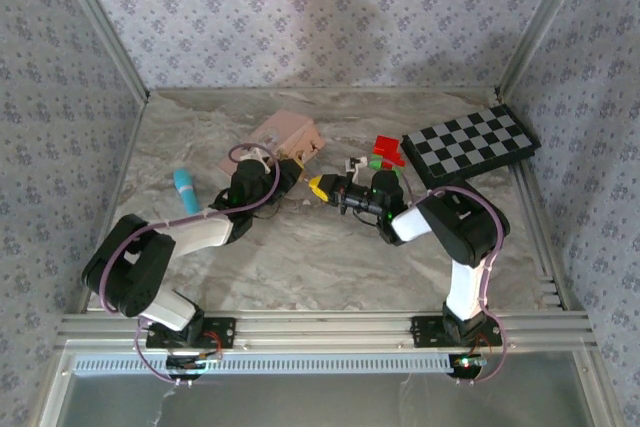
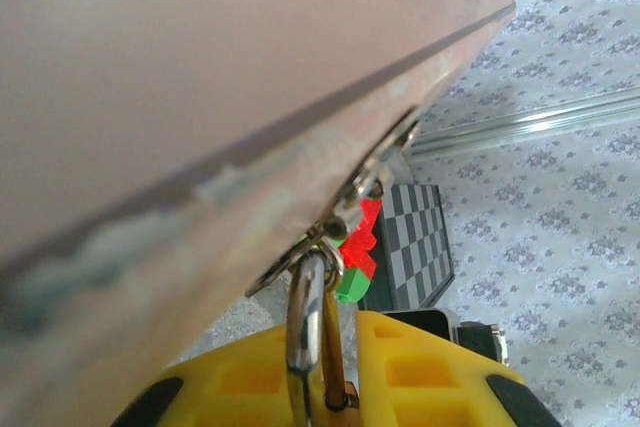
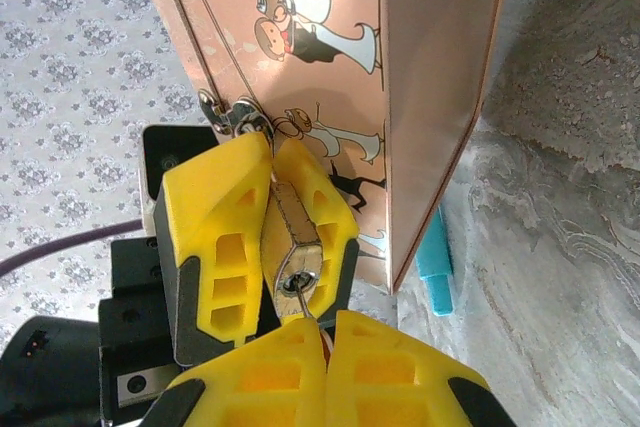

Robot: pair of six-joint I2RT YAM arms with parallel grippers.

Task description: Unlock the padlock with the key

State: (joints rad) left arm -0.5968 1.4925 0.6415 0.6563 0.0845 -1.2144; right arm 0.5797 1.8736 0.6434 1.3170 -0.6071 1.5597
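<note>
The small brass padlock [image 3: 290, 237] is clamped between the yellow fingers [image 3: 215, 237] of my left gripper [image 1: 285, 179], keyhole end facing the right wrist camera. Its silver shackle [image 2: 305, 317] runs up through the hasp of the pink illustrated box [image 2: 200, 97], rising from between my left gripper [image 2: 335, 347]. My right gripper [image 3: 328, 332] is shut on the key, whose thin blade [image 3: 305, 302] sits in the keyhole; the key's head is hidden between the fingers. From above, my right gripper [image 1: 322, 187] meets the left one just in front of the pink box [image 1: 285, 135].
A checkerboard [image 1: 470, 144] lies at the back right, with a red block [image 1: 388, 150] and a green block [image 1: 376, 162] beside it. A blue object [image 1: 186, 187] lies to the left of the left arm. Patterned walls enclose the marble-look table [image 1: 330, 257].
</note>
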